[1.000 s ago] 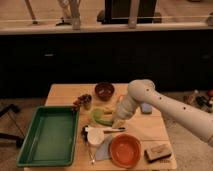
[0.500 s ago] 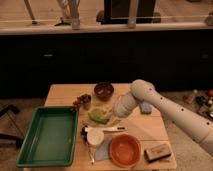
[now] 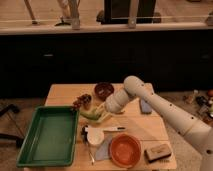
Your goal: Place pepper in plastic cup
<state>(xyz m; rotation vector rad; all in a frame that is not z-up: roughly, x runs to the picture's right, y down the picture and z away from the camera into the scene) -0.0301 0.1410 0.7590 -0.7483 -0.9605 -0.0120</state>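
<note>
Camera view: my gripper (image 3: pixel 103 113) is low over the middle of the wooden table (image 3: pixel 150 127), right at the plastic cup (image 3: pixel 103 117). Can't tell how my jaws stand. Pepper (image 3: pixel 89 114) lies just in front and to the right of the cup, touching or nearly so. Green tray (image 3: pixel 49 136) fills the left edge, dark brown bowl (image 3: pixel 103 90) near the far edge, orange bowl (image 3: pixel 125 149) and white cup (image 3: pixel 95 136) toward the near edge.
</note>
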